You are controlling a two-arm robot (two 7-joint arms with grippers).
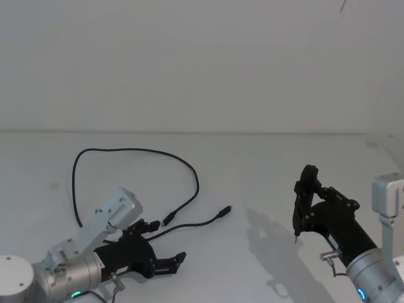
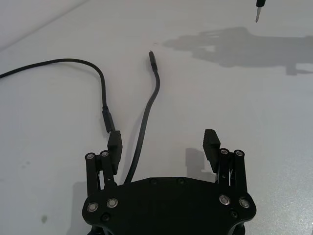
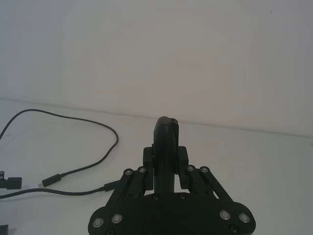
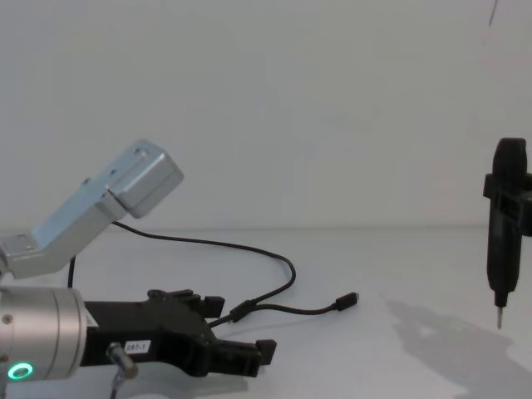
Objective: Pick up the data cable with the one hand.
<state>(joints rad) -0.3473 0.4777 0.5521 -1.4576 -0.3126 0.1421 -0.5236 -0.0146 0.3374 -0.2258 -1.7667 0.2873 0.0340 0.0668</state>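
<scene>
— Where is the data cable [image 1: 136, 150] found?
— It is laid loose on the tabletop [image 1: 252, 164], with one plugged branch lying between the spread jaws of the left gripper [image 1: 168, 240] (nothing is clamped).
— And the right gripper [image 3: 166, 157]?
— It is held well apart, above the tabletop, jaws closed on a black pin-tipped tool [image 4: 505, 216].

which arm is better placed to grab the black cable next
Left. The left gripper is open and low over the table, with the cable lying between its jaws. The right gripper is off to the side, shut on a pin-tipped tool.
</scene>
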